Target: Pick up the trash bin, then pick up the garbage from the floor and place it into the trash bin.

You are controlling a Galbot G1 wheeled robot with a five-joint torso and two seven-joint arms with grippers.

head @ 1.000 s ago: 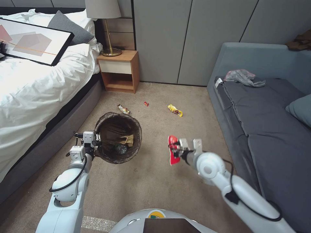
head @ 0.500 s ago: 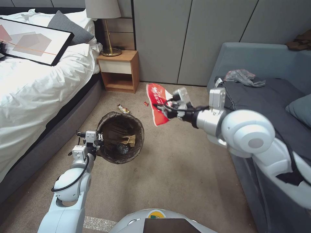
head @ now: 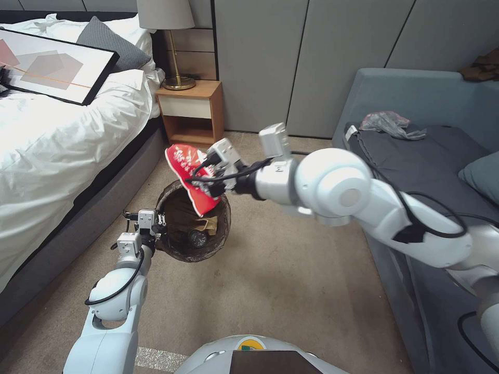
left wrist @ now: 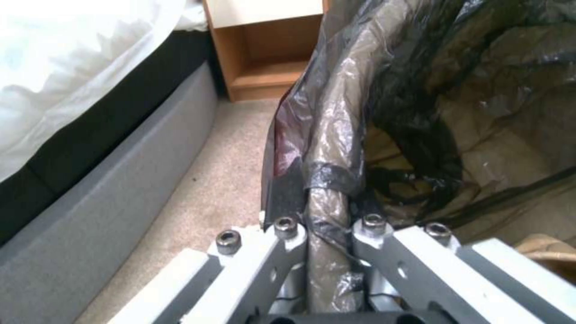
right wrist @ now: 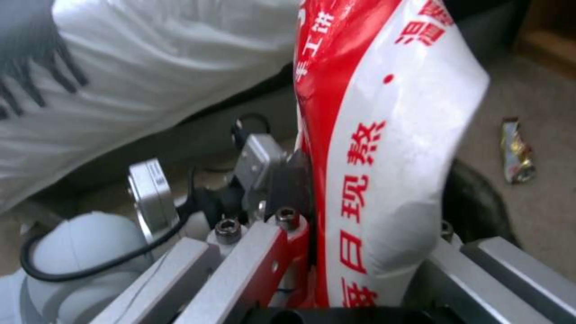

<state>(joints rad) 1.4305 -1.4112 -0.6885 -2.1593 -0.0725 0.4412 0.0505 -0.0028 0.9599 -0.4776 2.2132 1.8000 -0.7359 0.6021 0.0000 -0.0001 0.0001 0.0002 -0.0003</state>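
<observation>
Bedroom carpet (head: 270, 291), between bed and sofa. Left gripper (head: 149, 222) clamped on trash bin (head: 193, 221) rim. Right gripper (head: 214, 176) pinching red-and-white packet (head: 191, 176), long axis hanging downward, lower end directly above bin mouth.

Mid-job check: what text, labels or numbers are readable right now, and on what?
"每日现熬": red characters on the red-and-white packet in the right gripper; first character partly cut off.
Other characters on that packet: too blurred to read.
Emblem on the robot's base: too small to read.
Trash bin, held by the left gripper: no text.
</observation>
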